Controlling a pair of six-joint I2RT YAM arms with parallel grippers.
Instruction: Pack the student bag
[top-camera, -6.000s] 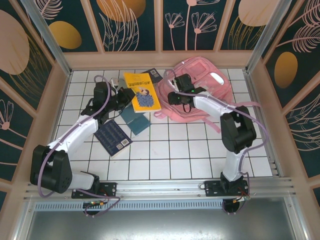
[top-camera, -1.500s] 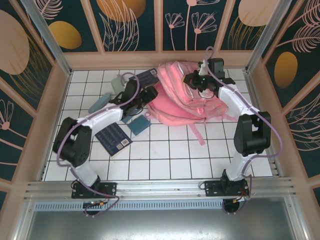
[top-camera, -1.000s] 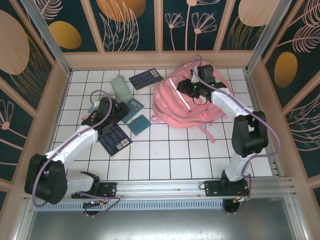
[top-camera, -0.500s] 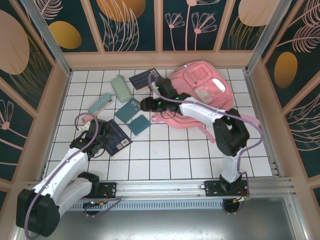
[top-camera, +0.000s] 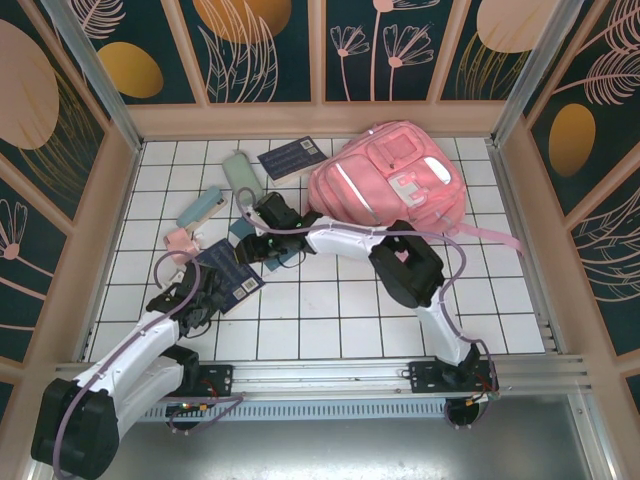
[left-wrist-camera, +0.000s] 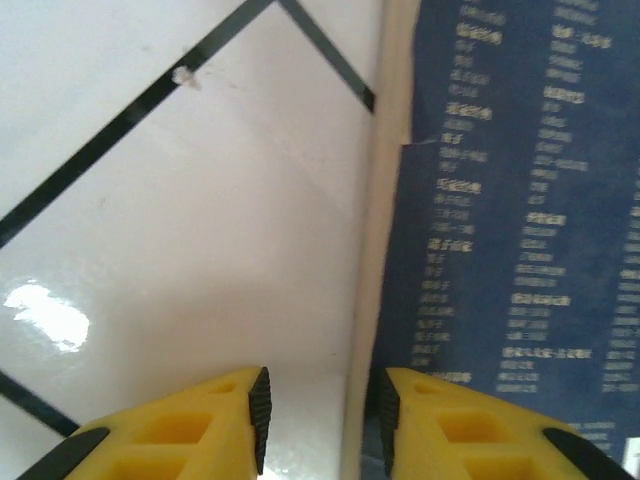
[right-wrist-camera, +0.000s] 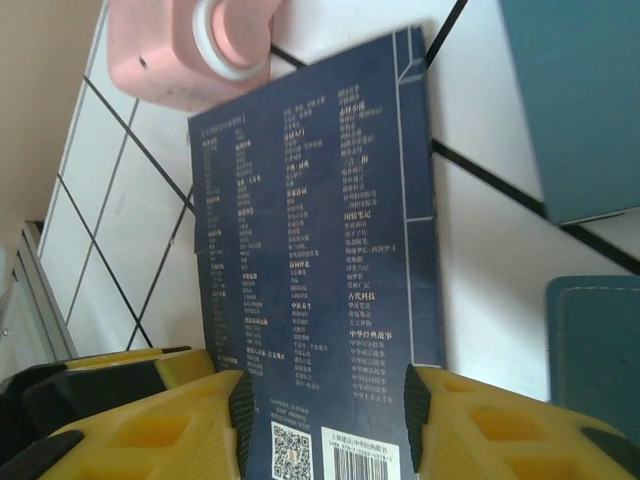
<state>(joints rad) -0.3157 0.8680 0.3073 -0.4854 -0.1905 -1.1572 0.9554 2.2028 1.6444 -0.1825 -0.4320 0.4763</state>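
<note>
A: Right arm's swung further left vs half a sec ago. It was at the left edge of the student bag (top-camera: 400, 185), now it's stretched across the table (top-camera: 340, 300) to the dark blue book (top-camera: 230, 272). Left arm's barely shifted, same spot by that book's left side.

B: Where's the bag now?

A: Back-right of the table, front pockets up, pale strip toward the left, one pink strap trailing off to the right. Well apart from both end effectors.

B: Right end effector (right-wrist-camera: 328, 385), what state?

A: Open. On its wrist cam the yellow fingers stand apart, hovering over the book's barcode end w/ nothing pinched. Book's wider than the gap. Pink gadget (right-wrist-camera: 185, 55) w/ a white round cap sits right at the book's far corner. Teal notebooks (right-wrist-camera: 585, 100) lie to the book's right, apart from it.

B: And the left end effector (left-wrist-camera: 322, 390)?

A: Open too. Fingers straddle the book's long edge, one over white tile, the other over the cover, cream page edge running btwn them. Can't see either pad touching it.

B: Other stuff?

A: 2nd dark blue book (top-camera: 291, 157) at the back, just beside the bag's left edge. Pale green case (top-camera: 238, 176) near it, teal stapler-ish item (top-camera: 200, 208) further left.
</note>
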